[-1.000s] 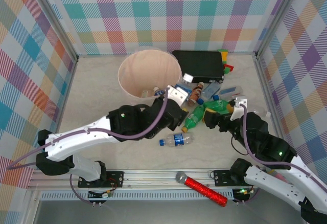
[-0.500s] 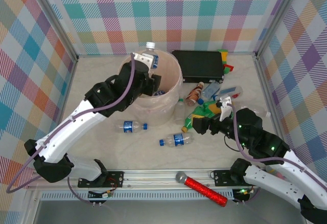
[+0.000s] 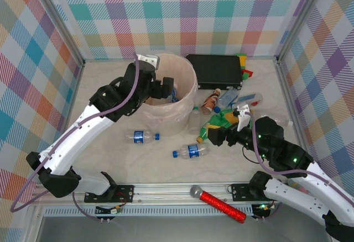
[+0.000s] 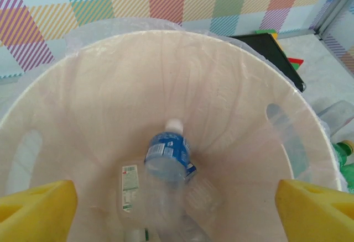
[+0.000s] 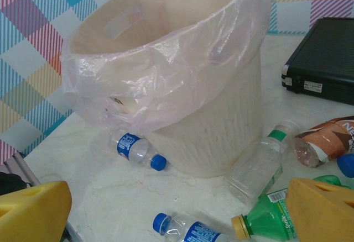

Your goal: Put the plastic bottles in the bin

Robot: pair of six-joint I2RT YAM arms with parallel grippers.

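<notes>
Clear bottle [image 4: 168, 163] lies inside the bin [image 4: 83, 87], below the wide-open left tool [image 4: 177, 211].

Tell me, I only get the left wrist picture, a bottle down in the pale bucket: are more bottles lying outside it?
Observer: Yes, a clear bottle and a second clear bottle lie on the table in front of the bin.
Operator: What is the other arm doing?
Observer: The right gripper is open, and a green bottle lies by one of its fingers.
Operator: Anything odd around?
Observer: A red microphone lies on the near rail.
</notes>
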